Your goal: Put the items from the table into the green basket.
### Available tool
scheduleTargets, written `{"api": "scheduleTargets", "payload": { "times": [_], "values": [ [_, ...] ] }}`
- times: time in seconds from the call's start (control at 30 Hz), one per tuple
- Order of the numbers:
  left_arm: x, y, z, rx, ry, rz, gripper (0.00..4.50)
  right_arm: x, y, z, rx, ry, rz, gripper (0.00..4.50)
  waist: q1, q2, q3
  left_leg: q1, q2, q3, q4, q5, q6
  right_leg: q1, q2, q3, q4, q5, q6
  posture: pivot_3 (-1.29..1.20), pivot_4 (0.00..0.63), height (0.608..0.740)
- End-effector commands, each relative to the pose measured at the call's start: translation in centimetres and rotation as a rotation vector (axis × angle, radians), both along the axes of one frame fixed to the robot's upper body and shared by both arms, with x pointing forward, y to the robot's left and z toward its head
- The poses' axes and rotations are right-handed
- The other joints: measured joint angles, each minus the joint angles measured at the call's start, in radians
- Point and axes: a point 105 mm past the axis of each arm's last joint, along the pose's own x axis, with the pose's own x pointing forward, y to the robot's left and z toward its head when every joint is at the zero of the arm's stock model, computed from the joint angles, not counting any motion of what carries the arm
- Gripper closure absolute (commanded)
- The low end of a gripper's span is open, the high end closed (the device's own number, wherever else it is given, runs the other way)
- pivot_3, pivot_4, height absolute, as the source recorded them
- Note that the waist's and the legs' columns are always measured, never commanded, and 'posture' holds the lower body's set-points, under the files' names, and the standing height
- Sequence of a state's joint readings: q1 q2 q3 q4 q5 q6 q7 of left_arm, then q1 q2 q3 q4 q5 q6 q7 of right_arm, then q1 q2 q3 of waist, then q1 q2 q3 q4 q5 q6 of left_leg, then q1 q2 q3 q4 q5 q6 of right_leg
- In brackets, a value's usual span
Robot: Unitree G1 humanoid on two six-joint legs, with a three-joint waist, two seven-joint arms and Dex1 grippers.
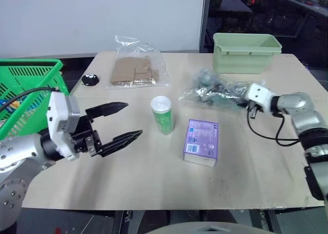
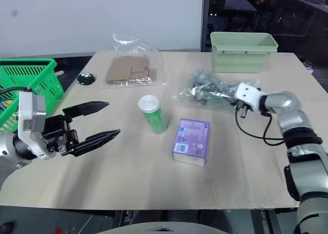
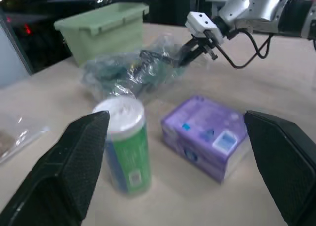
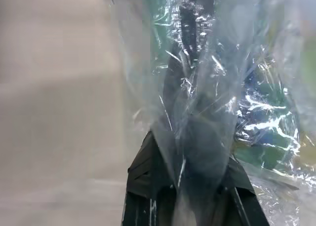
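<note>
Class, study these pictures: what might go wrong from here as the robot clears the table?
The right gripper pinches only the edge of the crinkly clear bag, so the film may slip or tear. The basket sits across the table; dragging the bag there could topple the upright green tube.

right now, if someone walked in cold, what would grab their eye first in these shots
The bright green basket at the table's left edge stands out first, with the left end effector held wide open beside it, pointing toward the green tube with a white cap and the purple box. On the right side, the right end effector is shut on the crinkly clear bag, just in front of the pale green tub.
</note>
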State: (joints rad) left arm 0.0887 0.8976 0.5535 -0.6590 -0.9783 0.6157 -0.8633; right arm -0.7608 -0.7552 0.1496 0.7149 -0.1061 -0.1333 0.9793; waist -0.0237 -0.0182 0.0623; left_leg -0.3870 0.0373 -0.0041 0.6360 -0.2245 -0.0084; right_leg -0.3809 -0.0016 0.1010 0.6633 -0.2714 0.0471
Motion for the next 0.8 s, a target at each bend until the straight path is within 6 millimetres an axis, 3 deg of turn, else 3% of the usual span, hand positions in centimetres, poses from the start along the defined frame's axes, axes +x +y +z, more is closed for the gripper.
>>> {"api": "scheduleTargets", "payload": {
  "times": [0.03,0.13,0.2,0.3,0.43,0.47,0.5,0.7,0.73,0.8],
  "values": [
    [0.2,-1.6,0.9,-0.043,-0.026,-0.048,0.00,-0.8,-4.4,4.7,0.016,-0.124,-0.120,4.45,0.007,0.000,0.000,0.000,0.000,0.000,0.000,0.000,0.000,0.000,0.000,0.000,-0.001,0.001,0.002,0.04,0.003,0.740],
    [0.4,-3.4,1.1,-0.062,-0.035,-0.111,0.00,-3.4,-8.4,4.6,-0.015,-0.061,-0.225,4.45,0.015,0.000,0.000,-0.001,0.000,-0.002,0.000,0.000,0.000,0.000,0.000,-0.002,-0.001,0.000,0.003,0.02,0.006,0.740],
    [0.9,-4.2,1.5,-0.087,-0.051,-0.136,0.00,-5.2,-10.1,4.3,-0.019,-0.023,-0.278,4.45,0.009,0.001,0.000,-0.002,0.000,-0.003,-0.001,0.000,0.000,0.000,0.000,-0.002,-0.001,0.000,0.004,-0.02,0.009,0.740],
    [1.6,-5.4,1.7,-0.112,-0.060,-0.181,0.00,-7.8,-11.4,3.6,0.000,0.029,-0.338,4.45,-0.006,0.003,-0.001,-0.001,0.000,-0.002,-0.001,0.000,0.000,0.000,0.001,-0.001,-0.001,0.000,0.004,-0.05,0.011,0.740],
    [2.9,-6.1,1.8,-0.124,-0.068,-0.192,0.00,-10.5,-11.5,2.7,0.015,0.099,-0.376,4.45,-0.037,0.008,-0.004,0.002,0.000,0.001,0.000,0.000,0.000,0.001,0.001,0.001,0.001,-0.002,0.008,-0.10,0.009,0.740],
    [3.3,-6.2,1.8,-0.126,-0.071,-0.192,0.00,-11.4,-11.5,2.5,0.012,0.131,-0.378,3.69,-0.043,0.009,-0.004,0.002,0.000,0.001,0.000,0.000,0.000,0.002,0.001,0.001,0.001,-0.002,0.009,-0.11,0.009,0.740],
    [3.6,-6.3,1.8,-0.126,-0.073,-0.194,0.00,-12.0,-11.4,2.3,0.010,0.152,-0.381,3.44,-0.050,0.009,-0.004,0.003,0.000,0.001,0.000,0.000,0.000,0.002,0.002,0.001,0.001,-0.002,0.009,-0.12,0.009,0.740],
    [4.1,-6.2,1.6,-0.115,-0.076,-0.214,0.00,-14.3,-12.5,3.5,0.038,0.181,-0.449,0.37,-0.099,0.008,-0.004,0.003,0.000,0.001,0.004,0.000,0.000,0.004,0.002,0.002,0.000,-0.003,0.009,-0.15,0.010,0.740],
    [4.1,-6.2,1.6,-0.114,-0.076,-0.215,0.00,-14.6,-12.6,3.8,0.046,0.180,-0.456,0.07,-0.106,0.007,-0.004,0.003,0.000,0.001,0.004,0.000,0.000,0.004,0.002,0.002,0.000,-0.003,0.009,-0.15,0.010,0.740],
    [4.1,-6.1,1.6,-0.111,-0.076,-0.216,0.00,-15.0,-12.6,4.7,0.089,0.172,-0.459,0.07,-0.112,0.007,-0.004,0.003,0.000,0.001,0.005,0.000,0.001,0.004,0.002,0.003,0.000,-0.003,0.009,-0.15,0.013,0.740]
  ]
}}
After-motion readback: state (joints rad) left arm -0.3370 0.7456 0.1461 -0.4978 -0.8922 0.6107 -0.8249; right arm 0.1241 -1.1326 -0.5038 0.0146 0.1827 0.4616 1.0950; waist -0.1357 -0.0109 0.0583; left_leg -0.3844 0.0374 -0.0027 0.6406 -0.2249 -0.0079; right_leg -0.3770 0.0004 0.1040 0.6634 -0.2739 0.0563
